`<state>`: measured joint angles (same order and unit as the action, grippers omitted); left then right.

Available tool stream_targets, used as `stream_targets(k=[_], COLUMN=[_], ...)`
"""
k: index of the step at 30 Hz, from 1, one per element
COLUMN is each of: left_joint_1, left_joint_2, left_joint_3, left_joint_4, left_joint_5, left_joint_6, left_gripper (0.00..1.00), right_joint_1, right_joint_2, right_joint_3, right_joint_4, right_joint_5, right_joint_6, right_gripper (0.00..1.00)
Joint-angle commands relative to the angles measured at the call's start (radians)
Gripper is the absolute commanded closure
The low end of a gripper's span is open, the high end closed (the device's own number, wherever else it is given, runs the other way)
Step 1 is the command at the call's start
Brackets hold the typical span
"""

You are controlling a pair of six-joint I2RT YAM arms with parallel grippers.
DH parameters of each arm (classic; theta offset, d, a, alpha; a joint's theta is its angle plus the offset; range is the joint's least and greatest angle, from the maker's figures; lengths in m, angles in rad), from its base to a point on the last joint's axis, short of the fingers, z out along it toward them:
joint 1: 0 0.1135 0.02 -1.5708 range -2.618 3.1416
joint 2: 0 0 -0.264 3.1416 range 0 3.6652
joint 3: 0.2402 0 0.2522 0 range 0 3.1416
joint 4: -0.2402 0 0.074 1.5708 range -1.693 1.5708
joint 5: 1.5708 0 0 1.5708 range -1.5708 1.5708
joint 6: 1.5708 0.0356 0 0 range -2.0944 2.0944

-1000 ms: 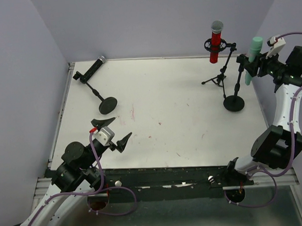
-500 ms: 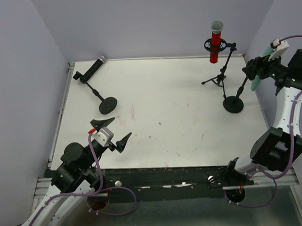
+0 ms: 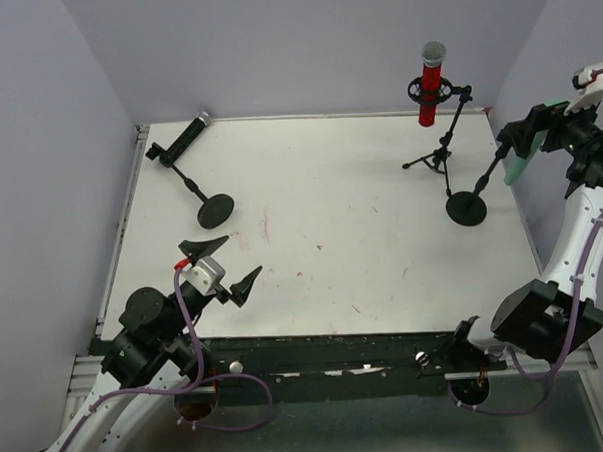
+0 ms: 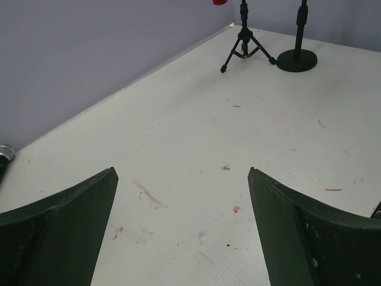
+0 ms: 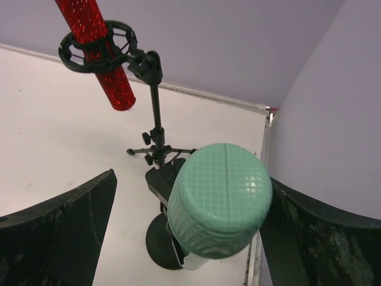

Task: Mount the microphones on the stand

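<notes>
The mint-green microphone (image 3: 520,156) sits tilted in the clip of the round-base stand (image 3: 467,208) at the far right. In the right wrist view its mesh head (image 5: 220,205) fills the space between my fingers, with the clip (image 5: 162,182) beside it. My right gripper (image 3: 533,128) (image 5: 193,177) is open around the head. The red microphone (image 3: 432,78) (image 5: 95,47) stands in the tripod stand (image 3: 434,158). The black microphone (image 3: 184,140) lies in a tipped stand (image 3: 216,208) at the far left. My left gripper (image 3: 223,264) (image 4: 181,226) is open and empty over the near left table.
The right wall (image 3: 573,34) rises just beyond the table's right edge (image 5: 262,179), close to my right arm. The tripod legs (image 4: 245,55) and the round base (image 4: 296,59) show far off in the left wrist view.
My right gripper has drawn back to the right and upward. The mint-green microphone has gone from upright to leaning right on its stand. The left arm has barely moved.
</notes>
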<state>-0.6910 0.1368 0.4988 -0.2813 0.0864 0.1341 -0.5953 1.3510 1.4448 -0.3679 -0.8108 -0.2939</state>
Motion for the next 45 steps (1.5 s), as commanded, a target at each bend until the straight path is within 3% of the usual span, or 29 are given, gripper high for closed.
stream_targets(k=[1, 6, 11, 14, 19, 22, 25, 27, 31, 35, 39, 45], left_joint_1=[0.01, 0.011, 0.016, 0.024, 0.038, 0.041, 0.041, 0.042, 0.044, 0.044, 0.042, 0.044], left_joint_2=[-0.016, -0.022, -0.031, -0.023, 0.006, 0.029, 0.047, 0.058, 0.075, 0.089, 0.128, 0.234], left_joint_3=[-0.008, -0.008, -0.009, -0.005, 0.01, 0.024, 0.038, 0.052, 0.086, 0.107, 0.144, 0.205], left_joint_4=[-0.007, -0.004, 0.004, 0.004, 0.001, 0.002, 0.004, -0.001, -0.039, -0.084, -0.116, -0.084], left_joint_5=[0.029, 0.032, 0.024, 0.026, 0.007, -0.011, -0.034, -0.056, -0.12, -0.181, -0.293, -0.359], left_joint_6=[-0.002, -0.004, -0.014, -0.027, -0.044, -0.057, -0.083, -0.111, -0.227, -0.364, -0.482, -0.562], left_gripper=[0.02, 0.02, 0.02, 0.01, 0.02, 0.02, 0.02, 0.02, 0.02, 0.02, 0.02, 0.02], right_joint_1=[-0.029, -0.037, -0.038, -0.038, -0.038, -0.037, 0.014, 0.086, 0.288, 0.417, 0.56, 0.738], right_joint_2=[-0.036, -0.029, 0.029, 0.06, 0.056, 0.047, 0.008, -0.012, -0.045, -0.096, -0.122, -0.182], right_joint_3=[0.069, 0.176, 0.411, 0.547, 0.6, 0.539, 0.418, 0.39, 0.375, 0.278, 0.186, -0.087], right_joint_4=[-0.002, -0.005, -0.049, -0.074, -0.065, 0.065, 0.219, 0.164, -0.127, -0.181, -0.313, -0.247], right_joint_5=[0.027, 0.058, 0.087, 0.027, -0.218, -0.405, -0.479, -0.493, -0.446, -0.456, -0.453, -0.383], right_joint_6=[0.027, 0.042, 0.05, 0.082, 0.16, 0.359, 0.519, 0.486, 0.245, 0.205, 0.058, 0.032], right_gripper=[0.0, 0.0, 0.0, 0.0, 0.0, 0.0, 0.0, 0.0, 0.0, 0.0, 0.0, 0.0])
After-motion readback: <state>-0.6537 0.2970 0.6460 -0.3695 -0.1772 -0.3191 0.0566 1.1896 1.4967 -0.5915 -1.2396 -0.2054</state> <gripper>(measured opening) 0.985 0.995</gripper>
